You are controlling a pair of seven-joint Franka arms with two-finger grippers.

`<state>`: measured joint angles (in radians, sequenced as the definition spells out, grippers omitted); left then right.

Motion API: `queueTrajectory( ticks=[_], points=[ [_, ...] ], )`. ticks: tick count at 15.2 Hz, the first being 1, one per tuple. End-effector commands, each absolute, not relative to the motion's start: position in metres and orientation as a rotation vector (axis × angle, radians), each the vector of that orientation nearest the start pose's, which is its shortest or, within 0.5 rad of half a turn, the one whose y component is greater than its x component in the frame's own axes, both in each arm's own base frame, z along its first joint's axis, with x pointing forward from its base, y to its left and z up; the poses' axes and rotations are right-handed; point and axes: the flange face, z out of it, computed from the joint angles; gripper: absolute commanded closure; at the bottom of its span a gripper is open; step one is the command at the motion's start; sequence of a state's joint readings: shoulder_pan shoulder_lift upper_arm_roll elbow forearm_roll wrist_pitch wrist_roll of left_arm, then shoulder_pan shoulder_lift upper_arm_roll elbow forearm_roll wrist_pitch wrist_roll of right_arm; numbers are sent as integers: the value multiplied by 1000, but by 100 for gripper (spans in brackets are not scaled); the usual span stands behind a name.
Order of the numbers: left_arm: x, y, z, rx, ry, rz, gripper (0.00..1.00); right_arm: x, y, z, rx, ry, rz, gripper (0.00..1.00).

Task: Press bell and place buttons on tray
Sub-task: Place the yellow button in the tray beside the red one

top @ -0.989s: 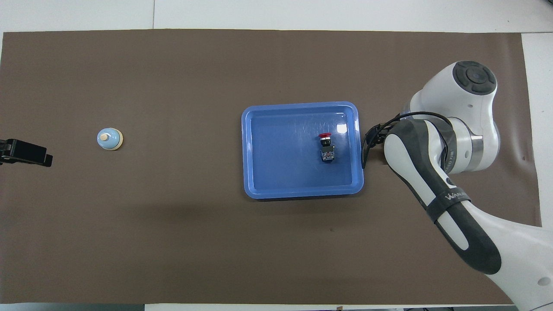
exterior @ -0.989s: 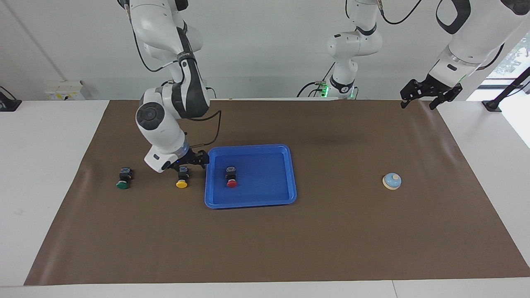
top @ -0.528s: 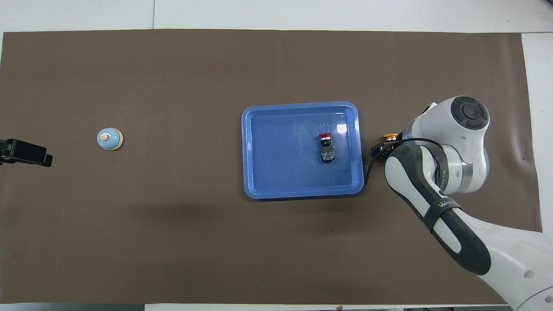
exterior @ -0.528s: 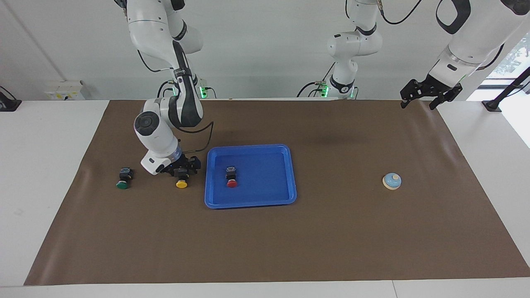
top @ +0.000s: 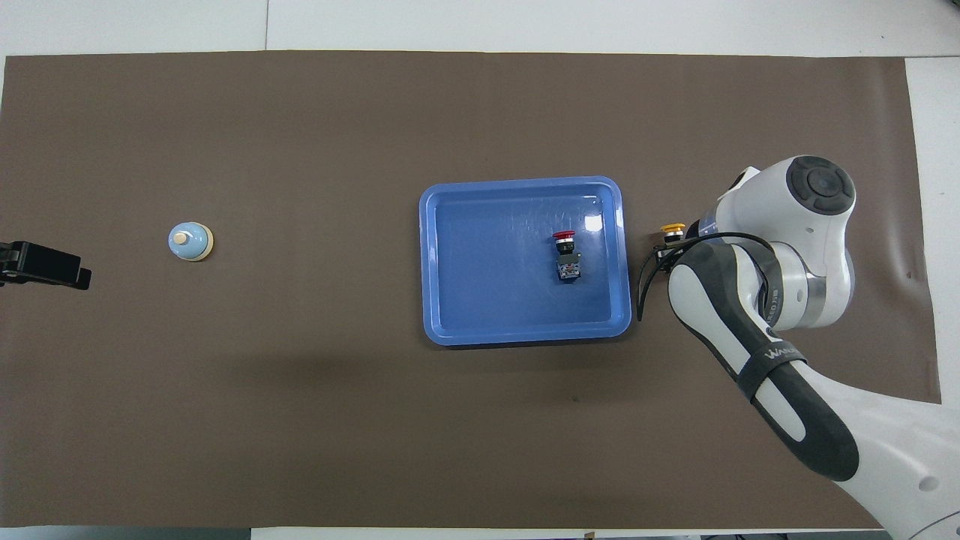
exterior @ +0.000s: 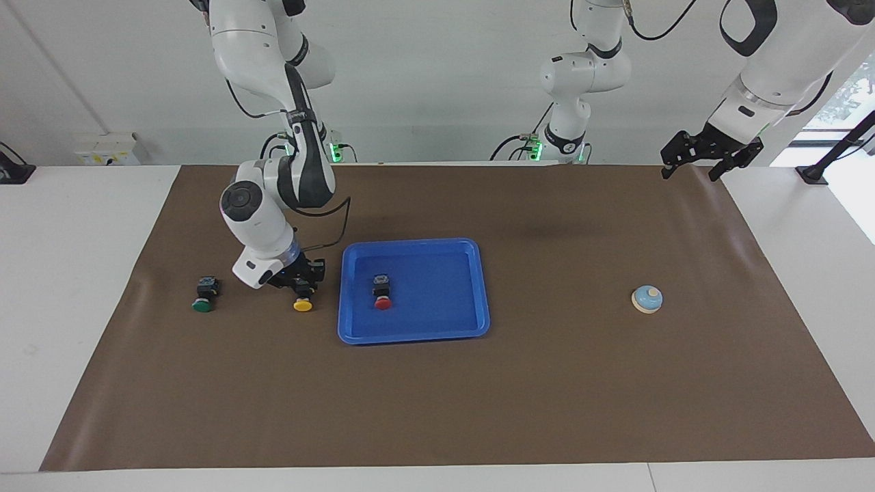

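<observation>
Editor: Pincers first, from the robots' end outward. Where are they?

Reporter: Left pincer (exterior: 711,158) hangs over the edge of the brown mat (exterior: 547,396) at the left arm's end of the bench, its jaws apart and holding nothing. That arm waits. Right pincer (exterior: 301,279) is down low at the black body of the yellow button (exterior: 302,304), which lies on the mat just beside the tray (exterior: 414,337), toward the right arm's end. Whether it has clamped on the button, I cannot tell.

Editor: Why down there?

Reporter: By my reading, a pickup. The yellow button is the closest one to the tray, so it makes the shortest carry.

Editor: And the rest of the row?

Reporter: Red button (exterior: 382,294) already lies inside the tray, cap pointing away from the robots. Green button (exterior: 202,301) sits on the mat, farther toward the right arm's end than the yellow one and apart from it. So one of three is in place. The bell (exterior: 647,299) stands upright on the mat toward the left arm's end, well apart from the tray, which probably explains that idle arm's post.

Editor: Risk?

Reporter: Small, blocky body lying on its side; an off-centre pinch could twist it loose.
</observation>
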<state>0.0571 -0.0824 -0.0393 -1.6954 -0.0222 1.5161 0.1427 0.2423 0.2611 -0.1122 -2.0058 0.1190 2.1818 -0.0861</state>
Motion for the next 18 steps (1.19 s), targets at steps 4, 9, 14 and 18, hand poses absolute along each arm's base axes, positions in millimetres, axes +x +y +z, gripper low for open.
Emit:
queueTrajectory(
  ticks=[4, 9, 14, 18],
  points=[
    [518, 7, 612, -3158, 209, 148, 0, 595, 268, 373, -3094, -127, 53, 100],
    [518, 7, 612, -3158, 209, 148, 0, 589, 329, 321, -3085, -97, -40, 100],
    [518, 6, 612, -3157, 211, 148, 0, 584, 317, 305, -3090, -54, 14, 100],
    [518, 7, 612, -3158, 209, 148, 0, 579, 319, 309, -3086, -10, 103, 24]
  ],
)
